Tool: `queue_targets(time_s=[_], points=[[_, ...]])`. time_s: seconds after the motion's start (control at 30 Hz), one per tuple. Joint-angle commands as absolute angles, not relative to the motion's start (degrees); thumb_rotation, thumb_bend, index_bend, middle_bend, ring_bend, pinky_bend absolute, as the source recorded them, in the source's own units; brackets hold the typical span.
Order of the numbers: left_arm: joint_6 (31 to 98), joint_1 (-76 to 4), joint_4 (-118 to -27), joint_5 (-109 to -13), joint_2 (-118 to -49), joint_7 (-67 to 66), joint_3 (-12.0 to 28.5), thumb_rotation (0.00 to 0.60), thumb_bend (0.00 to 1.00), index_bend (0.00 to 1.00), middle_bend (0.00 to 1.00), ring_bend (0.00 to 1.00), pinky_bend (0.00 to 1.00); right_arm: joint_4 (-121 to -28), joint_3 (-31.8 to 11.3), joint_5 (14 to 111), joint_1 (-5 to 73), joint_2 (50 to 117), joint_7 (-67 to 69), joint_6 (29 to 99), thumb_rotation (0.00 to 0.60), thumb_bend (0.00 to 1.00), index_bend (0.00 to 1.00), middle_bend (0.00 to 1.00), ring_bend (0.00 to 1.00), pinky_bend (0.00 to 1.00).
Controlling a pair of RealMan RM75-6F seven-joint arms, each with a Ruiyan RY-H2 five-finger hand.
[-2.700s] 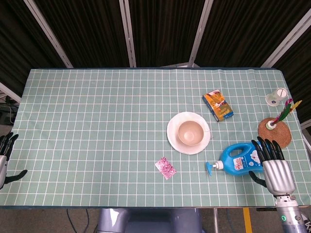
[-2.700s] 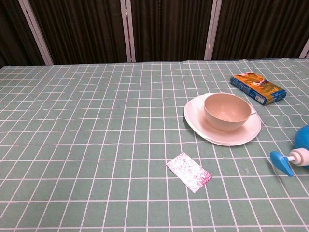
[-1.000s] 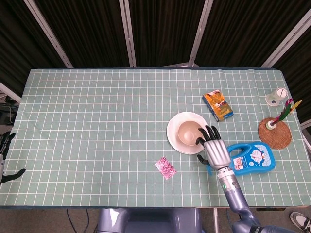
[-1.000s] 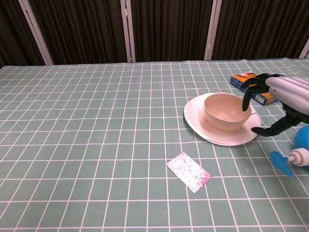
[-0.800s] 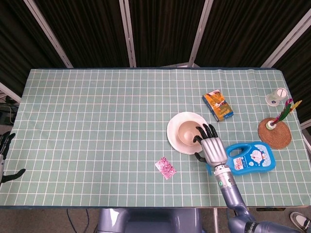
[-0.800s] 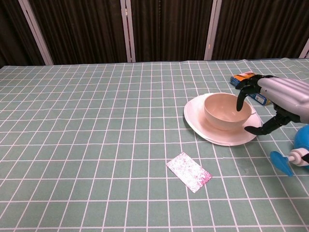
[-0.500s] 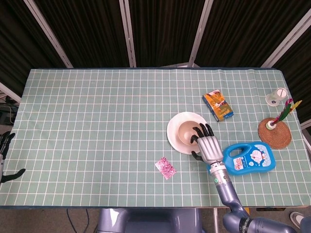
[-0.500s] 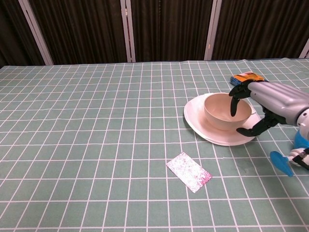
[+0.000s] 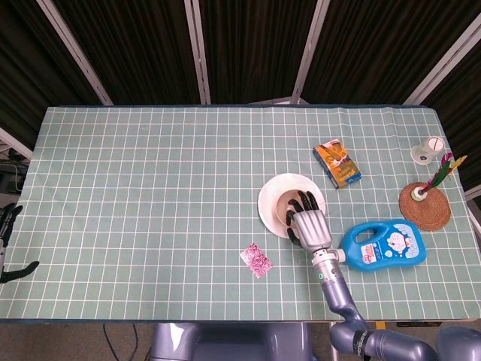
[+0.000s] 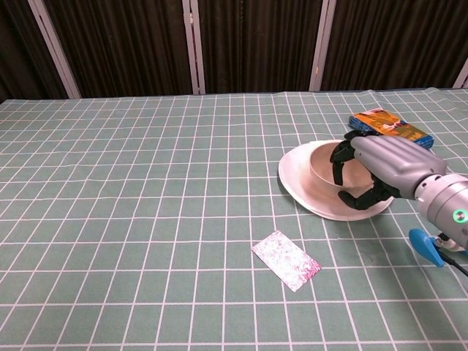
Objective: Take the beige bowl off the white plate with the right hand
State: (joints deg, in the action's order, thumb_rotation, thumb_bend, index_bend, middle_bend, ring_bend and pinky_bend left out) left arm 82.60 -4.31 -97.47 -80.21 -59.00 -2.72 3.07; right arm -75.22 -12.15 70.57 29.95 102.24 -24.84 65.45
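Observation:
The beige bowl (image 9: 283, 203) (image 10: 319, 164) sits on the white plate (image 9: 267, 204) (image 10: 295, 183), right of the table's middle. My right hand (image 9: 308, 226) (image 10: 378, 167) covers the bowl's near right side. Its fingers (image 10: 338, 164) hook over the rim into the bowl, and the thumb curls against the outer wall just above the plate, so it grips the rim. The bowl still rests on the plate. My left hand (image 9: 7, 242) hangs off the table's left edge in the head view, fingers apart and holding nothing.
A blue pump bottle (image 9: 383, 244) (image 10: 428, 248) lies right of my right forearm. An orange box (image 9: 337, 165) (image 10: 387, 123) sits behind the plate, and a pink packet (image 9: 256, 260) (image 10: 287, 261) in front of it. A wicker coaster (image 9: 425, 204) and small cup (image 9: 427, 150) stand at far right.
My right hand has moved left from beside the bottle onto the bowl; its fingers went over the rim and curled in, with the thumb closing on the outer wall. The bowl has not shifted.

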Motion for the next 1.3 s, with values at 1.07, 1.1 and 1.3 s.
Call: queue_targets(time_s=[1.07, 1.1, 1.3], points=[[82.71, -4.3, -97.68, -79.98, -58.99, -3.27, 3.15, 0.6, 0.0, 0.0, 0.0, 0.0, 0.0, -91.77, 0.58, 85.7, 24.66, 100.65, -25.33, 74.12, 0.6, 0.36, 0.64, 0.24, 0.0, 0.0], [82.7, -4.3, -97.67, -79.96, -59.0, -3.31, 3.15, 0.6, 0.0, 0.0, 0.0, 0.0, 0.0, -91.9, 0.74, 85.59, 24.58, 100.38, -25.23, 73.8, 0.6, 0.35, 0.64, 0.23, 0.0, 0.0], [82.83, -4.26, -97.79, -79.95, -59.01, -3.42, 3.18, 0.6, 0.0, 0.0, 0.0, 0.0, 0.0, -92.99, 1.03, 85.42, 24.19, 99.18, -24.85, 72.81, 0.6, 0.3, 0.62, 0.17, 0.0, 0.0]])
